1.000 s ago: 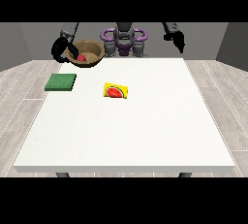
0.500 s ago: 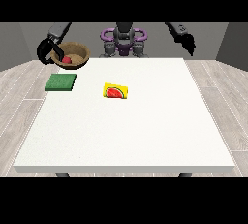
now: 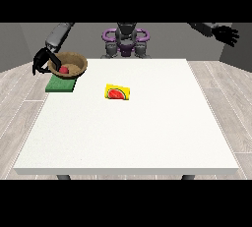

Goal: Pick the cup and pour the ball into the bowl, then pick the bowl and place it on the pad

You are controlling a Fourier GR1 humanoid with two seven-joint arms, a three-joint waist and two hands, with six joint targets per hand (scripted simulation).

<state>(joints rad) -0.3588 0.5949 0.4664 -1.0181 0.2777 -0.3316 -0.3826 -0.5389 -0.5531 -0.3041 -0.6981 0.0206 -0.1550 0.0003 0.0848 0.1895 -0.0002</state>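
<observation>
Robot hand at view's left (image 3: 43, 62) curled on rim of brown bowl (image 3: 69, 64), red ball (image 3: 63, 70) inside, over green pad (image 3: 60, 84) at tabletop (image 3: 133, 127) edge. Robot hand at view's right (image 3: 227, 35) spread, off-table.

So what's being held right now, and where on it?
The hand at the view's left holds the bowl by its left rim. The hand at the view's right holds nothing.

A white counter (image 3: 128, 132) with wide bare room across its near half and the view's right side. A yellow card (image 3: 118, 92) lies alone mid-counter. At the far corner on the view's left, a bowl (image 3: 70, 64) crowds the green pad (image 3: 60, 84).
</observation>
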